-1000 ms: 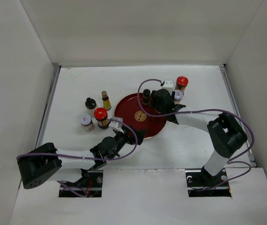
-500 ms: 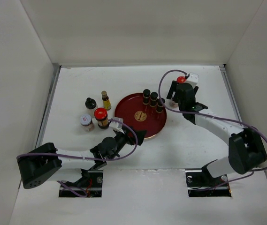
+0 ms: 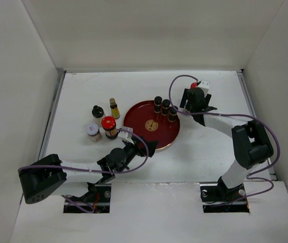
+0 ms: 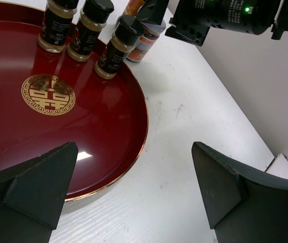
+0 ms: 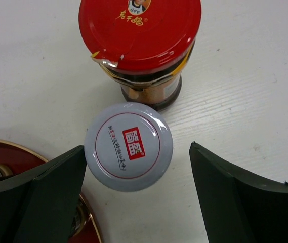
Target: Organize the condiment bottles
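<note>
A white table (image 3: 209,152) boxed in by plain white walls holds everything, and its top shows faint scuffs beside the round red tray (image 3: 136,121). Three dark bottles (image 3: 165,107) stand upright in a close row on the far side of the tray, which suggests the tray is the collecting place. Just off its far right rim sit a white-lidded jar (image 5: 128,147) and, beyond it, a red-capped jar (image 5: 139,35), close together on the bare table. The right claw (image 5: 137,146) hangs tilted over the white-lidded jar with its jaws apart, one finger on each side, lined up to grip the jar by its sides. The right finger is clear of the lid, but the view does not show whether the left one touches it. The left claw (image 4: 134,147) hovers at the tray's near edge, jaws spread wide and holding nothing, probably keeping out of the way. Left of the tray, a black-capped bottle (image 3: 97,111), a slim yellow bottle (image 3: 114,108), another red-topped jar (image 3: 108,124) and another white-topped jar (image 3: 92,132) stand grouped on the table, not yet gathered.
</note>
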Controlling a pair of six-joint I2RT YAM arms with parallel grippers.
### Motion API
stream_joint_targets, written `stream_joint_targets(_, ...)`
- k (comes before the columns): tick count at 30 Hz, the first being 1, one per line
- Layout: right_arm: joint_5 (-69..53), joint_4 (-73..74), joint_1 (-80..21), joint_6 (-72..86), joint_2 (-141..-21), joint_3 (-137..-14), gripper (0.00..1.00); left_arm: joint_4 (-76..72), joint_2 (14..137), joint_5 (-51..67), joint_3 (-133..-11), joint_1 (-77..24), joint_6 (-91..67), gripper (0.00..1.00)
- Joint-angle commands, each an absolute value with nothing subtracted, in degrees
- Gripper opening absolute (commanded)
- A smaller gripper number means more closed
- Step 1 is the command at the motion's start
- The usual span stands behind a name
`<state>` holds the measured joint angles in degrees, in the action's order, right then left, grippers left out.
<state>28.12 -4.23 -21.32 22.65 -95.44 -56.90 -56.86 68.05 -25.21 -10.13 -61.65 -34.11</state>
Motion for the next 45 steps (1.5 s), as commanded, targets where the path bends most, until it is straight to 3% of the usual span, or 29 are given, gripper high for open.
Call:
stream_joint_targets(1,27.6,-9.4,-20.61,22.06,-97.12,-59.59,0.87,-60.29,67.94,-24.79,-10.37,-61.92,-34.36,1.0)
stream_joint_targets(3,27.33,-10.19,-20.43,22.24,-98.08,-59.94,0.82,-60.29,68.2,-24.79,-10.37,-61.83,-34.63,1.0)
stream_joint_targets(8,28.82,-9.93,-20.7,22.23,-97.13,-58.72,0.56,-60.29,67.85,-24.79,-10.28,-61.48,-34.54,1.0)
stream_joint_targets(11,31.45,-10.63,-20.7,22.68,-92.48,-55.39,0.49,-60.29,67.33,-24.79,-10.11,-61.56,-34.28,1.0)
stream_joint_targets(19,39.11,-9.24,-26.93,23.9,-74.11,-43.17,0.48,-60.29,66.62,-25.22,-9.67,-61.04,-34.28,1.0)
stream_joint_targets(27,38.59,0.88,-39.14,28.47,-64.07,-41.66,0.45,-60.29,66.09,-25.49,-9.58,-60.6,-34.01,1.0)
stream_joint_targets(33,35.52,-5.7,-46.79,27.52,-72.57,-47.36,0.45,-60.29,65.83,-25.49,-9.49,-60.51,-33.93,1.0)
stream_joint_targets(45,33.84,-13.18,-48.47,21.89,-96.4,-62.13,0.46,-59.94,61.7,-26.54,-6.68,-57.09,-35.86,1.0)
